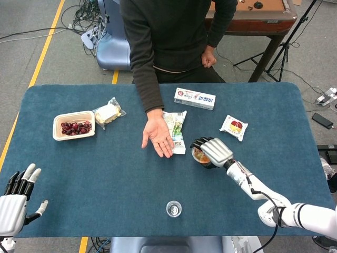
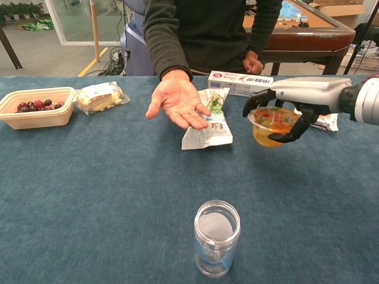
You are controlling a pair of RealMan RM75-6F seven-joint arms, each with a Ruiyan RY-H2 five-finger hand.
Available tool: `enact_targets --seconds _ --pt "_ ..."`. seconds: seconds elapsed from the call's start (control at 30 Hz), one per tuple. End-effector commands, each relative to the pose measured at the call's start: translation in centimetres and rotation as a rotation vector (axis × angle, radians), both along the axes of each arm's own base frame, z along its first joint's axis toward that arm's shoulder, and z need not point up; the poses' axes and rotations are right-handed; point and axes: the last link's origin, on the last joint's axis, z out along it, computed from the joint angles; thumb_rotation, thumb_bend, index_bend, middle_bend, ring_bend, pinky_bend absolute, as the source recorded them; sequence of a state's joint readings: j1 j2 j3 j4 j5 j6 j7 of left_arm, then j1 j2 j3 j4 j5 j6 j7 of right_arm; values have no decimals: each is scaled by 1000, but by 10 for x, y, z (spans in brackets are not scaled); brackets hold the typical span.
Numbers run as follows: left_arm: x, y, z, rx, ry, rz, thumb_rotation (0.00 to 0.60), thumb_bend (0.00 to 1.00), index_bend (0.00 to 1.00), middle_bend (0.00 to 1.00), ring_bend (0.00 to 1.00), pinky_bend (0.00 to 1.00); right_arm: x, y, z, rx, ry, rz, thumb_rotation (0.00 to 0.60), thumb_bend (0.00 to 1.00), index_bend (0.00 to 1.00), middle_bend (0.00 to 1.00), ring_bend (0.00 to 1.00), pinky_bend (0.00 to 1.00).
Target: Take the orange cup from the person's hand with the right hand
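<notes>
The orange cup (image 2: 269, 126), a clear tub of orange jelly with fruit pieces, hangs above the cloth right of centre, and my right hand (image 2: 284, 112) grips it from above with fingers wrapped round its rim. The head view shows the same right hand (image 1: 213, 151) over the orange cup (image 1: 200, 156). The person's hand (image 2: 177, 103) lies open and empty, palm up, to the left of the cup; the person's hand (image 1: 158, 136) sits well apart from mine. My left hand (image 1: 16, 200) rests open at the near left corner, holding nothing.
A white snack packet (image 2: 207, 133) lies under the person's fingers. A clear jar (image 2: 217, 236) stands near the front edge. A tray of cherries (image 1: 73, 125), a wrapped sandwich (image 1: 108, 112), a toothpaste box (image 1: 195, 98) and a small cake packet (image 1: 234, 127) lie around the blue table (image 1: 105, 174).
</notes>
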State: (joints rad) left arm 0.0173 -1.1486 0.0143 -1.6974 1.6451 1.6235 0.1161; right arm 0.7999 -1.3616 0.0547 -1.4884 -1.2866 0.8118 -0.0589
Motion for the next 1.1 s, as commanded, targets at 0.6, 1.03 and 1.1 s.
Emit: enact_targets --seconds 0.6,1.03,1.1 --pt "-1 -1 -1 -3 2 2 600 300 55 0 0 0 -29 -2 -20 24 51 -74 600 426 112 147 31 267" --pt "-1 0 0 -1 2 0 600 300 54 0 0 0 -30 6 22 -64 40 -79 600 132 0 15 0 117" --pt "-1 0 0 0 1 0 600 300 54 0 0 0 -31 11 36 -108 29 -71 600 135 0 32 0 117"
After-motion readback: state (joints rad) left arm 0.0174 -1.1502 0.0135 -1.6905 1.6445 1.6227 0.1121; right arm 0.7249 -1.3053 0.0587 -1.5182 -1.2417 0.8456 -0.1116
